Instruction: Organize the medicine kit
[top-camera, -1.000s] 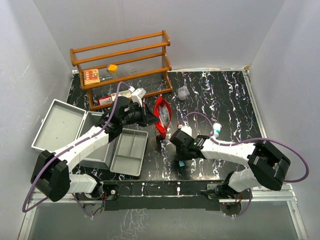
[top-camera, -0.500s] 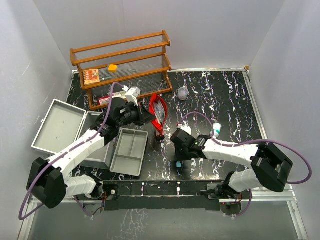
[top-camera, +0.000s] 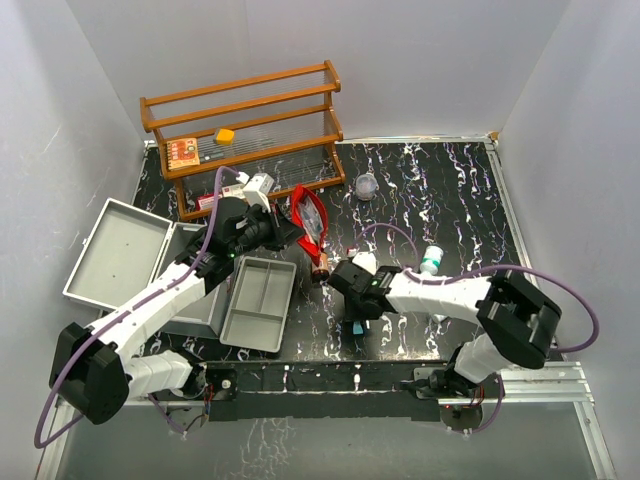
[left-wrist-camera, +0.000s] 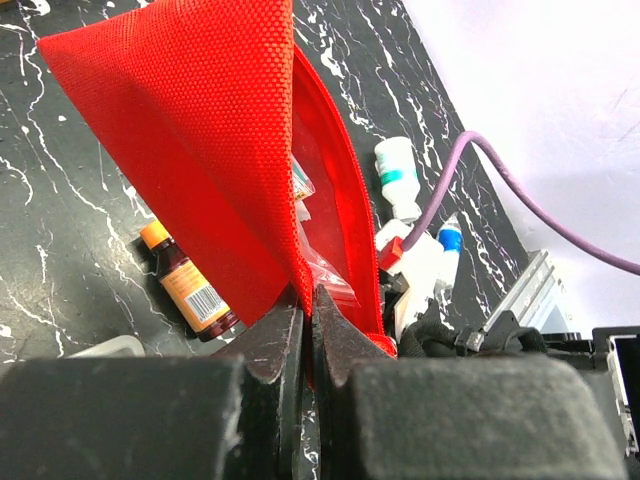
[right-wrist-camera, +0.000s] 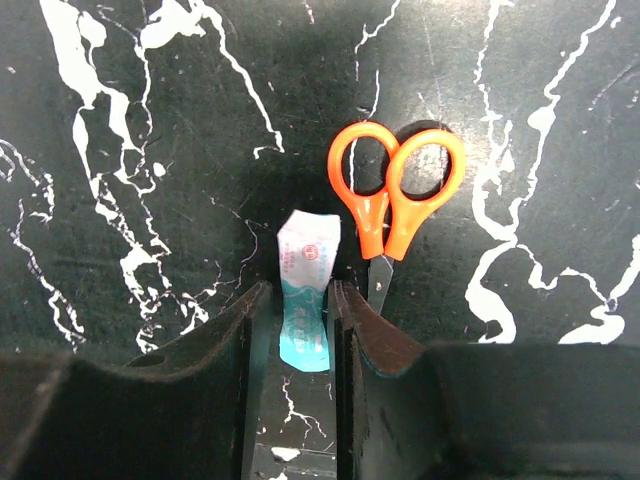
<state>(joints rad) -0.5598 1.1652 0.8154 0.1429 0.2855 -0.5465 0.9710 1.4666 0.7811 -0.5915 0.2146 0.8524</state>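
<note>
The medicine kit lies open at the left, with its silver lid flat and its grey three-compartment tray beside it. My left gripper is shut on the edge of a red mesh pouch and holds it up off the table; the left wrist view shows the jaws pinching the pouch. My right gripper points down with its fingers part open around a white-and-teal packet on the table. Orange-handled scissors lie right beside the packet.
A brown bottle with an orange cap lies under the pouch. A white bottle with a green band stands to the right. A small clear round item sits at the back. The wooden rack holds an orange box and a yellow item.
My left gripper has carried the red pouch left and toward the back, uncovering the brown bottle. My right gripper has stayed over the packet.
</note>
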